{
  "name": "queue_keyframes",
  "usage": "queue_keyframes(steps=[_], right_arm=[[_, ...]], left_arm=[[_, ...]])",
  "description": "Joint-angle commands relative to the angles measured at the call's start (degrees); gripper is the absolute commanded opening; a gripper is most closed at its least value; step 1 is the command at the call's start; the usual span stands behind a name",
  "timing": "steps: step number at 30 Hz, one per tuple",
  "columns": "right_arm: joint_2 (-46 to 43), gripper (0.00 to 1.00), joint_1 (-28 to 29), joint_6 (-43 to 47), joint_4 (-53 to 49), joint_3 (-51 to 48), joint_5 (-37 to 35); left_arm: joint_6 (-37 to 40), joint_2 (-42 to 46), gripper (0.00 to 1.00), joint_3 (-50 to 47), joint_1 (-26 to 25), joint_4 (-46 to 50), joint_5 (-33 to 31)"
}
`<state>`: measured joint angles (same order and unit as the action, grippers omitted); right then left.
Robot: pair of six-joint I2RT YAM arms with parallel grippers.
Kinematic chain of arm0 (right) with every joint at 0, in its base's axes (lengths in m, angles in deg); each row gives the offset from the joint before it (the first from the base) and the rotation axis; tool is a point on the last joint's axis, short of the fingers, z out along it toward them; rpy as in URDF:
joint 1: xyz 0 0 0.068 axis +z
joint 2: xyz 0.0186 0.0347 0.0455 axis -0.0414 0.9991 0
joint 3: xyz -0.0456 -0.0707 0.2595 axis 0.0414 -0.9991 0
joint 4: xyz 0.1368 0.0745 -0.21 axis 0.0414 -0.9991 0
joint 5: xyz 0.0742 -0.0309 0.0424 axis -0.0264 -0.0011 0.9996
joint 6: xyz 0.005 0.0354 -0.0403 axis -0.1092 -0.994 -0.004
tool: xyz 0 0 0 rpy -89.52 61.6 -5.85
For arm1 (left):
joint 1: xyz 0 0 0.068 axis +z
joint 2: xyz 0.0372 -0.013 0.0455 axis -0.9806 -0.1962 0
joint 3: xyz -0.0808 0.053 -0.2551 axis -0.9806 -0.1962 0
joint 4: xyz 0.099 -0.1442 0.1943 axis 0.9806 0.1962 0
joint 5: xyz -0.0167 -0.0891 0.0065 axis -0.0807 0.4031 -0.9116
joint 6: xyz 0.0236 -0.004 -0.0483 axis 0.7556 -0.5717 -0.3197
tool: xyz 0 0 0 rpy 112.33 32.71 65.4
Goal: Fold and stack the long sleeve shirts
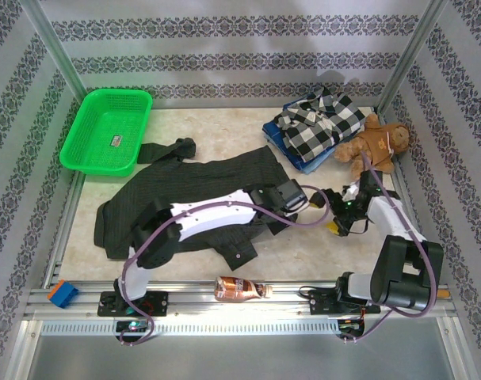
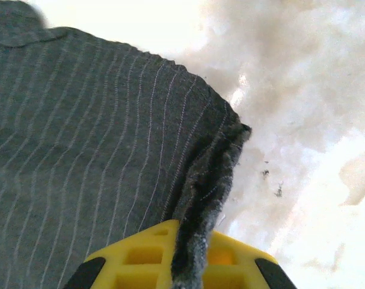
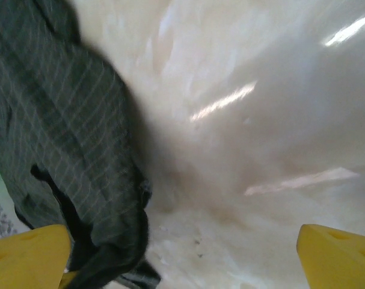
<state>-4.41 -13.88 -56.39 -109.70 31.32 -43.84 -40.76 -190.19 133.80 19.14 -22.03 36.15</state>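
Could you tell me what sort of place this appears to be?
Likely a robot test booth, not a home: aluminium frame posts, wallpapered panels round a marble-look tabletop.

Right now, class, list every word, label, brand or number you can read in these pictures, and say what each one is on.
No text can be read anywhere.
Small dark label in the green basket: too small to read.
Brown bottle at the near rail: any print is too blurred to read.
Dark pinstriped shirt: no tag or print shows.
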Motion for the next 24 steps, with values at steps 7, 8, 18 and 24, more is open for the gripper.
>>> queue_keyframes(steps=[7, 8, 18, 24], right_arm=[[-6.56, 0.53, 7.76, -9.84, 3.04, -7.84, 4.26], [-6.93, 0.44, 8.47, -10.36, 3.23, -8.44, 4.77], [-1.68, 0.41, 24.45, -14.08, 10.03, -5.49, 1.15], [1.72, 0.56, 26.86, -12.26, 13.55, -3.71, -3.25]], left_arm=[[-8.39, 11.0, 0.0, -7.79, 4.26, -10.92, 3.21], [-8.39, 10.92, 0.0, -7.81, 4.27, -10.84, 3.42], [-8.39, 10.47, 0.0, -6.45, 4.75, -10.59, 4.14], [-8.21, 11.26, 0.0, -6.59, 4.97, -10.57, 4.48]])
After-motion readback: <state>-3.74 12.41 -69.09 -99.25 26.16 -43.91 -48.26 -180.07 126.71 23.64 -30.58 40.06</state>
